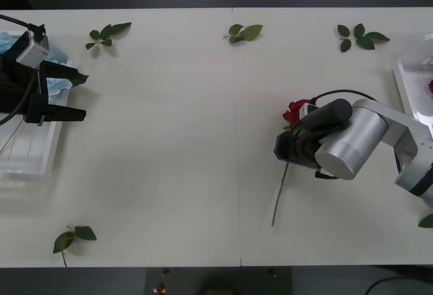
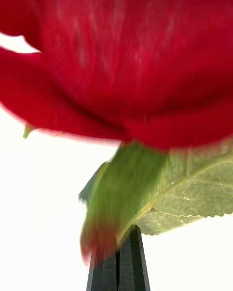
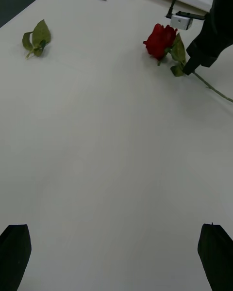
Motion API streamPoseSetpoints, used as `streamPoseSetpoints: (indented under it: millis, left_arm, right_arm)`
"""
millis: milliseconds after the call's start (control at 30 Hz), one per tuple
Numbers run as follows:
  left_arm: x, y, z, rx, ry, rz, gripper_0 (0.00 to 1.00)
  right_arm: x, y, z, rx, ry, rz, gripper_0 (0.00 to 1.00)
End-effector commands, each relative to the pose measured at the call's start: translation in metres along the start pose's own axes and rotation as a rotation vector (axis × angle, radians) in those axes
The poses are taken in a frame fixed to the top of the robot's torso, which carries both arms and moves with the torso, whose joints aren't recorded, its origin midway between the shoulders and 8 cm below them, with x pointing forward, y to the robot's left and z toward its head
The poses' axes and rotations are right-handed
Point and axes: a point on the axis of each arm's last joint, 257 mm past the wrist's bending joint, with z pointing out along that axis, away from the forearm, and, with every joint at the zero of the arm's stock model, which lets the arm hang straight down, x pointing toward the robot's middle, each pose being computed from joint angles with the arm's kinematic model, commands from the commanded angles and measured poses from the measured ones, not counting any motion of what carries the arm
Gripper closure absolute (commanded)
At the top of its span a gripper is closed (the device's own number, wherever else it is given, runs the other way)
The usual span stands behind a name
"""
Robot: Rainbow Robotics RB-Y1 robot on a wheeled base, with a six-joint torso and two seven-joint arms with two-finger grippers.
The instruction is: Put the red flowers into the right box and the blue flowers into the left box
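Right gripper (image 2: 118, 259) was pinched on a red rose (image 1: 295, 111) just under the bloom, mid-table, right of centre; stem (image 1: 279, 197) trailed toward the near edge. Left gripper (image 3: 116, 252) sat wide open over the left box (image 1: 27, 156), blue flowers (image 1: 57, 61) beside it. Right box (image 1: 406, 82) at far right.

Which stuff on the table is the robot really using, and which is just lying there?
For the job:
- red rose on a thin green stem, pinched by the right gripper
- pale blue fluffy flowers
- left white plastic tray
- right white plastic tray
- left gripper, open

Just lying about:
- loose green leaf sprigs
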Motion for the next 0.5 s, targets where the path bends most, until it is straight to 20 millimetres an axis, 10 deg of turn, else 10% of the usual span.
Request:
streamPoseSetpoints:
  millis: [33, 500]
  left_arm:
    - [-0.039, 0.0, 0.004, 0.018, -0.028, 0.097, 0.0]
    - [-0.064, 0.003, 0.023, 0.068, -0.025, 0.135, 0.0]
  right_arm:
    - [-0.04, 0.003, -0.045, -0.051, -0.058, -0.054, 1.0]
    - [-0.098, -0.044, -0.101, -0.013, -0.15, -0.166, 1.0]
